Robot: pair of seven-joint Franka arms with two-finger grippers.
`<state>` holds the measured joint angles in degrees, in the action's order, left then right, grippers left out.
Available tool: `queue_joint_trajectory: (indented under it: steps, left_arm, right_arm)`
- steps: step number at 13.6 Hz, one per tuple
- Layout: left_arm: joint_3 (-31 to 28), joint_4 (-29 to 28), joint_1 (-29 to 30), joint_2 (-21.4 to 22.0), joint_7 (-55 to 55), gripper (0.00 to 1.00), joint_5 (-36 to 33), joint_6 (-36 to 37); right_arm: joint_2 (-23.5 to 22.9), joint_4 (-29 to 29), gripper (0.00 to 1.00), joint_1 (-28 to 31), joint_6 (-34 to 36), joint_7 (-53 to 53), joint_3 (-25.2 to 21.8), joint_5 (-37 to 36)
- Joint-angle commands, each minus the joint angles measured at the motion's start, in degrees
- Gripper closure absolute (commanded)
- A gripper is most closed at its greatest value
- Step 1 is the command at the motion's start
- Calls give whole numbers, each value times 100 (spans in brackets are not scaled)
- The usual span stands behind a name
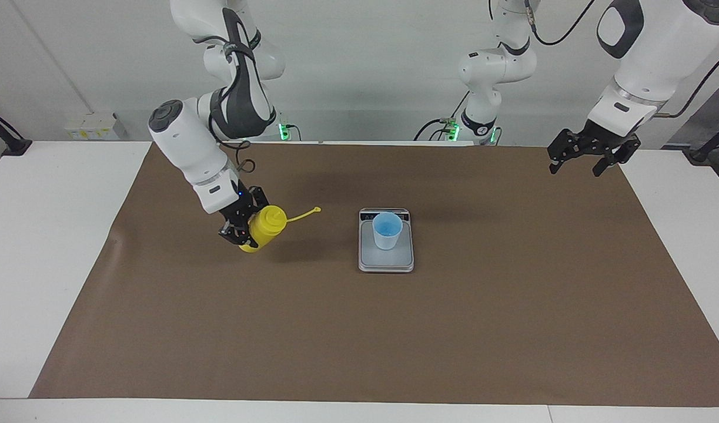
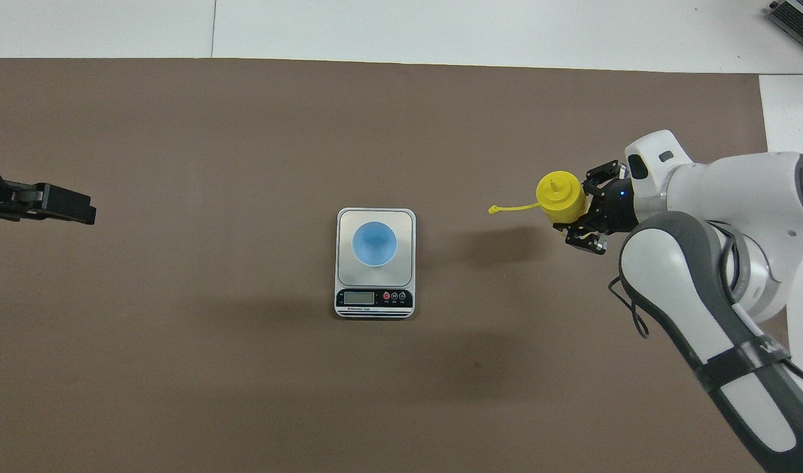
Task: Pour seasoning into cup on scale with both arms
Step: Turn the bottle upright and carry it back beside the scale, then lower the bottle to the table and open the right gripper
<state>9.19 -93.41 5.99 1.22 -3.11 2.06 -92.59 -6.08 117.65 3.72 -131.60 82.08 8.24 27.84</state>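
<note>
My right gripper [image 1: 248, 226] is shut on the yellow seasoning bottle [image 1: 269, 223], holding it tilted low over the brown mat toward the right arm's end of the table. The bottle's cap is off and hangs on its strap, pointing toward the scale. In the overhead view the bottle [image 2: 560, 197] shows beside the right gripper [image 2: 582, 207]. The light-blue cup [image 1: 387, 230] stands upright on the silver-grey scale [image 1: 385, 263] at mid-table; the cup [image 2: 374, 243] and the scale [image 2: 375, 301] also show from overhead. My left gripper [image 1: 577, 168] is open and empty, raised over the mat's edge at the left arm's end [image 2: 66, 205].
A brown mat [image 1: 394, 329] covers most of the white table [image 1: 42, 235]. The scale's display strip faces the robots.
</note>
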Motion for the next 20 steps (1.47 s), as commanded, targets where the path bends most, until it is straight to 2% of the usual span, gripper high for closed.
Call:
queue_joint_trajectory:
  steps: [1, 7, 9, 10, 11, 12, 13, 20]
  left_arm:
    - [13, -134, 69, 142, -76, 0, 58, 30]
    - [13, -134, 69, 142, -84, 0, 58, 30]
    - [13, -143, 69, 142, -76, 0, 58, 30]
    - [13, -143, 69, 142, -76, 0, 58, 30]
    - [13, -134, 69, 142, -84, 0, 49, 30]
    - [13, -134, 69, 142, -76, 0, 58, 30]
    - [13, -143, 69, 142, -76, 0, 58, 30]
    - [13, -134, 69, 142, -84, 0, 58, 30]
  right_arm:
    - [90, 450, 100, 111, -470, 938, 55, 1044]
    - [-42, 935, 100, 76, -1034, 2513, 63, 3276]
    - [-95, 970, 89, 50, -1078, 2803, 63, 3840]
    - [-104, 1031, 78, 33, -1235, 3049, 63, 4234]
    - [-104, 1075, 55, -89, -1298, 3260, 63, 4551]
    - [-112, 1093, 24, -117, -1385, 3401, 63, 4703]
    - [-112, 1093, 0, -117, -1403, 3420, 63, 4713]
    - [-86, 1093, 0, 49, -1211, 3631, 55, 4713]
